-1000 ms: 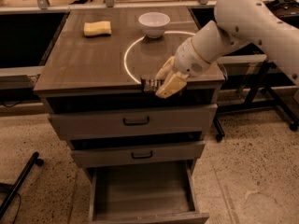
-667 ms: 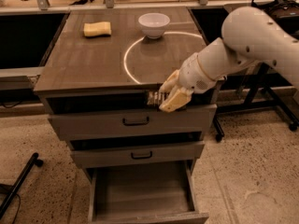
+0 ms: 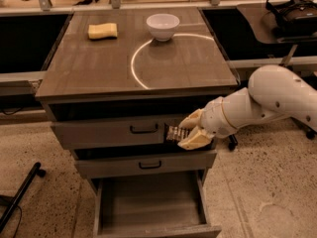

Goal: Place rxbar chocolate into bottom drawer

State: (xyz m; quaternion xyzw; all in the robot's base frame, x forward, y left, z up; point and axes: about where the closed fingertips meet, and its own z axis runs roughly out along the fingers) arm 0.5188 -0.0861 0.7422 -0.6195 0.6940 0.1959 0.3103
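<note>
Cream two-finger gripper (image 3: 184,133), centre of frame, pinched on the small dark-wrapped rxbar chocolate (image 3: 173,133), level with the upper drawer front (image 3: 109,131). Wide wooden bottom drawer (image 3: 148,202), lower centre, stands pulled out; bar not yet inside. Grasp done; lowering and release remain.

High frontal view down onto cabinet (image 3: 99,66), pincer (image 3: 185,133) mid-right

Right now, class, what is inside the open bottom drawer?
Only the plain floor of the bottom drawer shows; its rear is covered by the middle drawer. The hand holds the rxbar chocolate higher up, in front of the top drawer, not inside.
</note>
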